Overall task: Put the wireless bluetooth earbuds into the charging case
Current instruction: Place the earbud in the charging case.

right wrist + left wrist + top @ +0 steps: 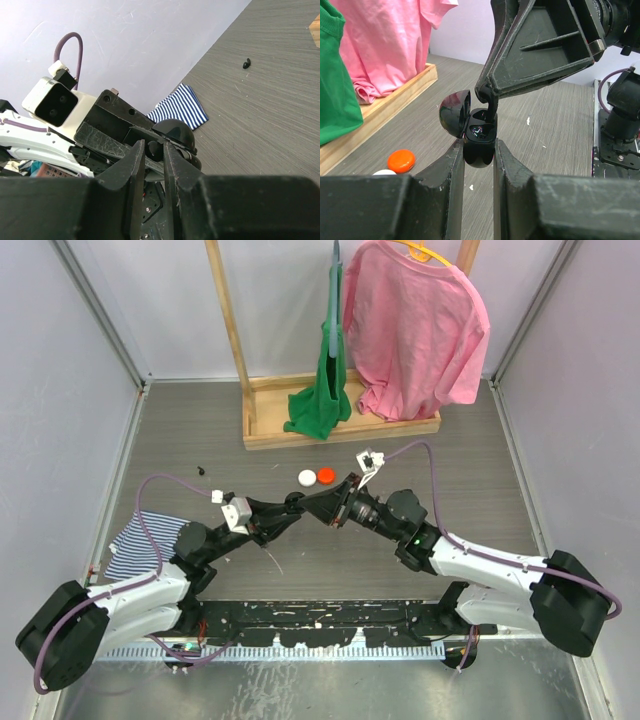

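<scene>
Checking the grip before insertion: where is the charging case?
Centre of the left wrist view: the open charging case sits clamped in the left gripper, the right gripper holding an earbud at its mouth.

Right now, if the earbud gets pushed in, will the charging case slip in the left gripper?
Possibly: the charging case looks glossy and rounded, pinched by its sides in the left gripper, so it may slide or twist. Small, so likely light and easily shifted. The open lid is probably its weakest part.

Right pincer [487, 97] blocks case [479, 152] mouth.
</scene>
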Motion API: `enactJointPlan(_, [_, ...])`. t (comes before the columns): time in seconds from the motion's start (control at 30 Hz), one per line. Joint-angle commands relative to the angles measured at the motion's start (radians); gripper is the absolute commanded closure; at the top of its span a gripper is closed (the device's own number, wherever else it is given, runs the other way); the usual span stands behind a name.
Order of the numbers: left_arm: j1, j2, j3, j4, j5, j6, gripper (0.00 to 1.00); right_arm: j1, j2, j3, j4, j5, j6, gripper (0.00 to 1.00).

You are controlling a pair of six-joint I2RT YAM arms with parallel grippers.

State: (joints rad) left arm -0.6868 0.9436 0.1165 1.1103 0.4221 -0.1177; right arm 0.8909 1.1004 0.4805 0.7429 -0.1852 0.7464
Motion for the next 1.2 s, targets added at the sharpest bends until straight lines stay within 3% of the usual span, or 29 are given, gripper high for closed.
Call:
enactJointPlan(0.0, [-0.001,-0.018,0.001,0.082,-0.020,0.017,0.95,0.006,0.006,-0.006,0.098,-0.010,0.040,0.84])
enactJointPlan(0.3, [-0.001,-0.031,-0.006,0.082,-0.034,0.017,0.95,0.007,0.019,-0.033,0.109,0.022,0.057,0.82])
enactJointPlan(0.83, [-0.002,-0.037,-0.009,0.082,-0.040,0.016,0.96,0.007,-0.023,-0.034,0.011,0.100,0.030,0.62])
enactJointPlan(1.03, [-0.002,-0.033,-0.005,0.080,-0.035,0.013,0.96,0.006,-0.060,0.008,-0.078,0.111,-0.053,0.50])
enactJointPlan(1.17, [-0.002,-0.028,0.004,0.061,-0.027,0.013,0.96,-0.001,-0.116,0.047,-0.199,0.103,-0.212,0.34])
